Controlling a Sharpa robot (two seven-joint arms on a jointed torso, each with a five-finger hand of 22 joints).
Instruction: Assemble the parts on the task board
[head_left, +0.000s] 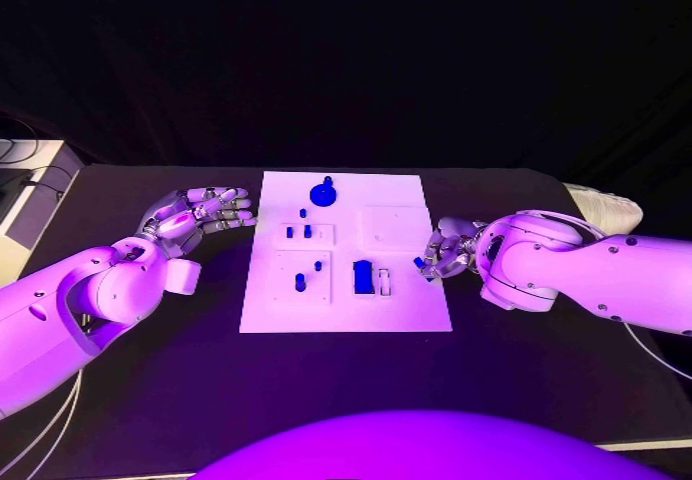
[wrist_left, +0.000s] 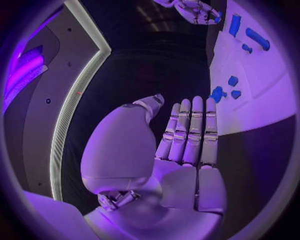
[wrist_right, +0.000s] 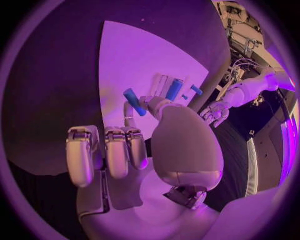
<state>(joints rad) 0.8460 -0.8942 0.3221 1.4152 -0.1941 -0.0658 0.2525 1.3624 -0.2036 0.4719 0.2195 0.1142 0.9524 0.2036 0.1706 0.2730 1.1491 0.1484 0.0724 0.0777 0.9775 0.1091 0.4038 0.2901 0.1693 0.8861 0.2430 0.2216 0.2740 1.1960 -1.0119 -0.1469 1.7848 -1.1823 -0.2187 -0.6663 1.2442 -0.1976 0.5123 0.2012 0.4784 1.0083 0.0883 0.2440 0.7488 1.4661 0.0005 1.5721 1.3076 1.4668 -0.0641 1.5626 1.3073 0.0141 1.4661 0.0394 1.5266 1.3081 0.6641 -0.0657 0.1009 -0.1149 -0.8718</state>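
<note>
My right hand (head_left: 450, 252) pinches a blue part (wrist_right: 134, 95) in its fingers at the task board (head_left: 346, 310)'s right edge, held ready for insertion, I judge. My left hand (head_left: 202, 212) waits beside the board, fingers straight, pressed together, holding nothing.

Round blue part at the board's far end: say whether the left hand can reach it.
Probably yes: the left hand is open and empty just off the task board's left edge, and its way to the round blue part looks free.
</note>
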